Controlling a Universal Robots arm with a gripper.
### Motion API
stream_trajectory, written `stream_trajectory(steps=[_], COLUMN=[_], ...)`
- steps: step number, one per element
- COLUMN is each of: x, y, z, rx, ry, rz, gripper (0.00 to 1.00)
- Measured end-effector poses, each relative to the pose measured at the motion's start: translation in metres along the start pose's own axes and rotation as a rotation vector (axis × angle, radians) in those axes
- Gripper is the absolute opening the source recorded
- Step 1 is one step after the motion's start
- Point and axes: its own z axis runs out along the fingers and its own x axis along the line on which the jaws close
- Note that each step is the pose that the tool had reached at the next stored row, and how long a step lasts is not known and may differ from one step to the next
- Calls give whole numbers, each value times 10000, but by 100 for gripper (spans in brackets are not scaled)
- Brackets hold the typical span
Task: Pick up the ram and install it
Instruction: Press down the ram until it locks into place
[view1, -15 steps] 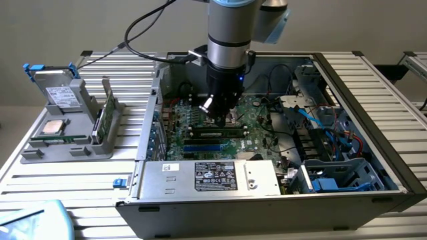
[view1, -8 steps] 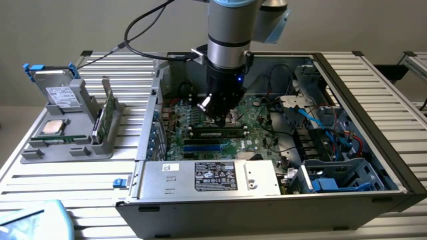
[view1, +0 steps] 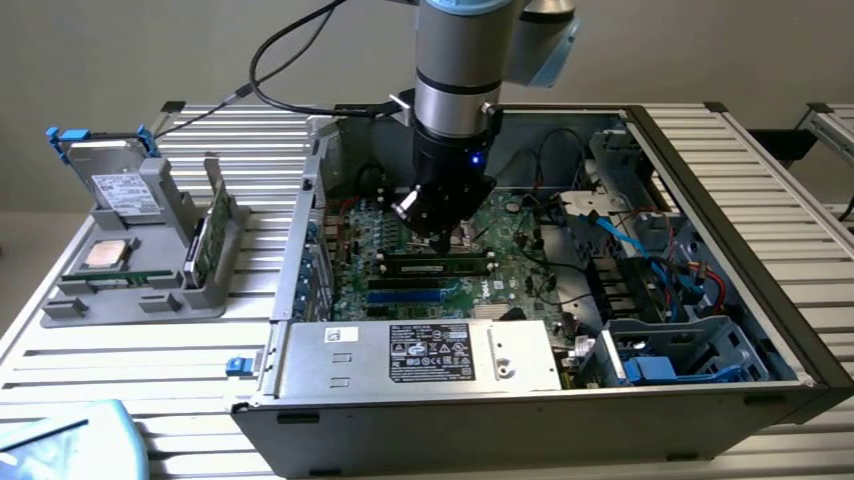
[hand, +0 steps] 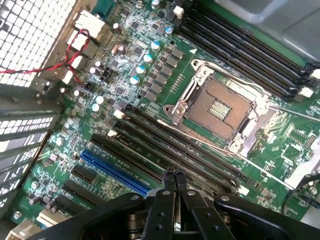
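One ram (view1: 430, 266) seated in motherboard (hand: 125, 100) slot, beneath gripper (hand: 173, 176); fingers closed, nothing held. Stick judged light, stiff, fragile; best gripped by long edges, chips avoided.

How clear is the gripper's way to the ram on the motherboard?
Probably yes: the gripper, shut, hangs just above the ram in its slot, with no cable or part between them.
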Motion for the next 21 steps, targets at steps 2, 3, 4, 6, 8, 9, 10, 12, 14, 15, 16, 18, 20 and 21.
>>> stream_trajectory(steps=[2,3,4,6,8,9,10,12,14,15,16,18,20,21], x=[0,0,0,0,0,0,0,0,0,0,0,0,0,-1], y=[0,0,0,0,0,0,0,0,0,0,0,0,0,0], z=[1,2,3,5,7,8,9,12,15,16,17,20,22,23], rx=[-9,-13,-17,-26,-34,-39,-43,-51,-59,-64,-68,-76,-84,-89], ry=[-4,-7,-9,-13,-17,-19,-20,-25,-29,-31,-33,-38,-41,-43], rz=[353,530,707,1055,1398,1574,1743,2087,2427,2601,2771,3107,3441,3623], gripper=[10,10,10,10,10,10,10,10,10,10,10,10,10,10])
